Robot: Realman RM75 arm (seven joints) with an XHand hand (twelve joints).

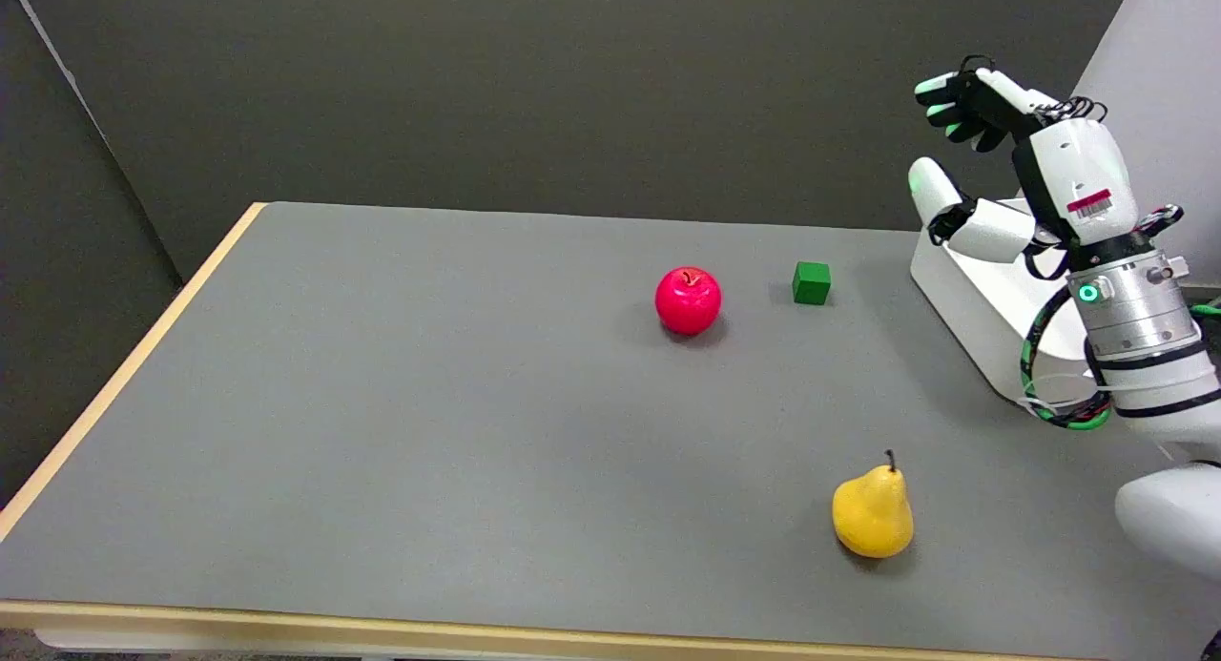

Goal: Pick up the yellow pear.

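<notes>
Yellow pear [873, 513] upright on table [382, 432]

Single head view, mounted above the near side of the grey, wood-edged counter [382, 432], facing down and across it toward a dark grey wall [572, 89]. Medium distance; most of the countertop shows. No second view.

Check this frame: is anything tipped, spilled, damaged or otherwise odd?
Nothing stands out. The yellow pear stands stem-up near the table's front edge, the red apple and green cube sit apart farther back, and the right hand is raised, holding nothing.
</notes>
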